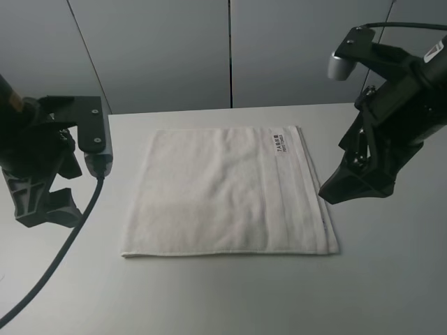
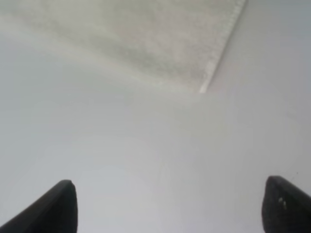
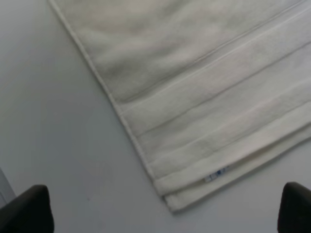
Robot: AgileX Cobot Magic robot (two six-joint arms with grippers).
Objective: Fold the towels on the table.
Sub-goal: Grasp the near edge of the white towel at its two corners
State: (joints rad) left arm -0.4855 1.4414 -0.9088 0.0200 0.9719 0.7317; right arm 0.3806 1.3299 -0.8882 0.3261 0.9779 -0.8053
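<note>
The white terry towel (image 1: 223,192) lies flat in the middle of the table (image 1: 391,279), folded in layers, with its woven band along the right edge and its label (image 1: 282,143) at the far right corner. My left gripper (image 1: 45,206) hangs above the table left of the towel, open and empty. In the left wrist view (image 2: 167,208) it is over bare table, short of a towel corner (image 2: 201,87). My right gripper (image 1: 347,190) hovers just right of the towel's right edge, open and empty. The right wrist view (image 3: 163,213) shows the banded, layered corner (image 3: 204,97) with a small tag (image 3: 216,174).
Grey wall panels (image 1: 160,49) stand behind the table's far edge. A black cable (image 1: 56,262) runs from the left arm down across the table's front left. Bare tabletop surrounds the towel on all sides.
</note>
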